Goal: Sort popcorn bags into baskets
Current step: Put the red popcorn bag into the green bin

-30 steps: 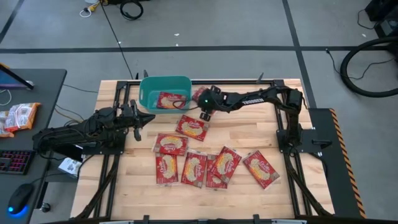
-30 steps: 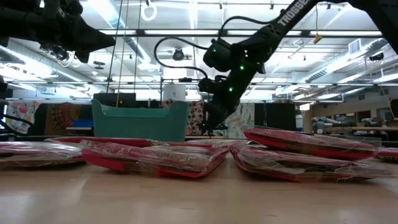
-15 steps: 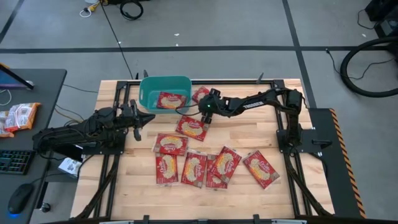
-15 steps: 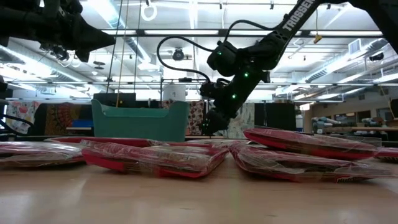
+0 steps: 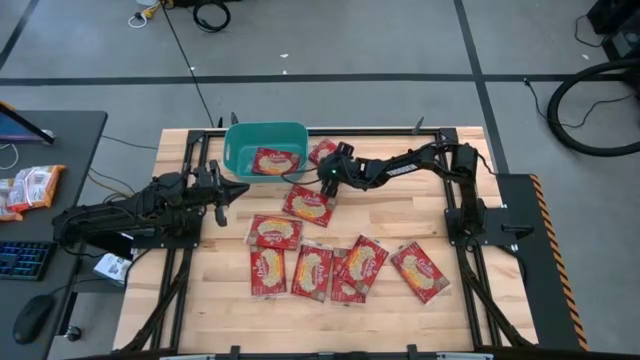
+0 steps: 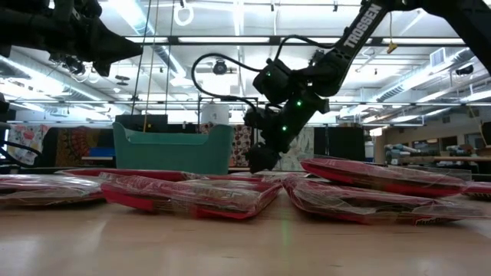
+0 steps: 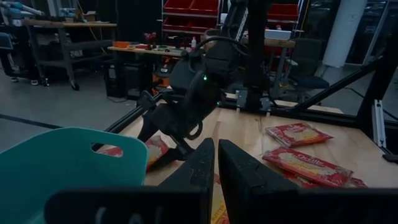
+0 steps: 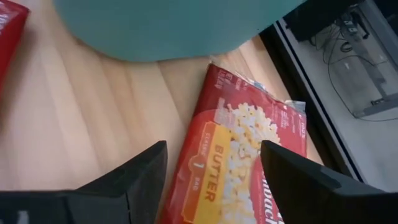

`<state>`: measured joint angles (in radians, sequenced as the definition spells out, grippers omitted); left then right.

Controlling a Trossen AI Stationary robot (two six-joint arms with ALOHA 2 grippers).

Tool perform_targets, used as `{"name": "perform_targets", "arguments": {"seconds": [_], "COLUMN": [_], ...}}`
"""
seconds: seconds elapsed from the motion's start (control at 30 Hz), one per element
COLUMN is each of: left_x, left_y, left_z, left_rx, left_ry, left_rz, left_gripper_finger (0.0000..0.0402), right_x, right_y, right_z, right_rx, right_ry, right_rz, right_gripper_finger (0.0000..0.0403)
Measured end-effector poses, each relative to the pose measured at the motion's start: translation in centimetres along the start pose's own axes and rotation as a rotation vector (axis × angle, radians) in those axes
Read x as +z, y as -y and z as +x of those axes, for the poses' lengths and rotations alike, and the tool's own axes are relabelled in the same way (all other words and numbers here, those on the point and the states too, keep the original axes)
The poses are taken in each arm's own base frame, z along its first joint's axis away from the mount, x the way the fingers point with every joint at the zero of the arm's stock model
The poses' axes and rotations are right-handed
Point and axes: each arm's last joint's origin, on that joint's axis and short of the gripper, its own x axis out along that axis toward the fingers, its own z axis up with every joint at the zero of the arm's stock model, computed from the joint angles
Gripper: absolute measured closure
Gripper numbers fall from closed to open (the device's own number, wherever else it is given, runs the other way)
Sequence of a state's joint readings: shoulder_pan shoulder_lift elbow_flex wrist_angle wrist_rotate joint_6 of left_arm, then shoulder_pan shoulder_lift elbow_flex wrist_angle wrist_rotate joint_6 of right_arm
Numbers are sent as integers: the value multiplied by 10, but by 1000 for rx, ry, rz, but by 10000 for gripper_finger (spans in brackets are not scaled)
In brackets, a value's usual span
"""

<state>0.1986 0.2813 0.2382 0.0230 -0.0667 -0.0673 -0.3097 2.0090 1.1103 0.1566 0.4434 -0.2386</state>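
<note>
Right end effector (image 6: 257, 159) low beside basket (image 6: 173, 148).
</note>
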Motion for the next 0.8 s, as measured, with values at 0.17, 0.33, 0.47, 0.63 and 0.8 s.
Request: {"name": "perform_targets", "arguments": {"seconds": [0.17,0.33,0.47,0.63,0.8], "left_x": [0,0,0,0,0], "left_y": [0,0,0,0,0], "left_z": [0,0,0,0,0], "left_rx": [0,0,0,0,0], "left_ry": [-1,-1,-1,1,4], "left_rz": [0,0,0,0,0], "left_gripper_finger": [375,375,375,375,375], "right_x": [-5,-14,-20,-23,-25], "right_y": [1,-2,-3,-3,-3], "right_z": [1,2,2,2,1], "right_rx": [5,3,-11,-17,-20], "right_ry": [-8,14,13,-23,-43], "right_rz": [1,10,4,-36,-64], "right_gripper_finger": [142,142,143,143,161]}}
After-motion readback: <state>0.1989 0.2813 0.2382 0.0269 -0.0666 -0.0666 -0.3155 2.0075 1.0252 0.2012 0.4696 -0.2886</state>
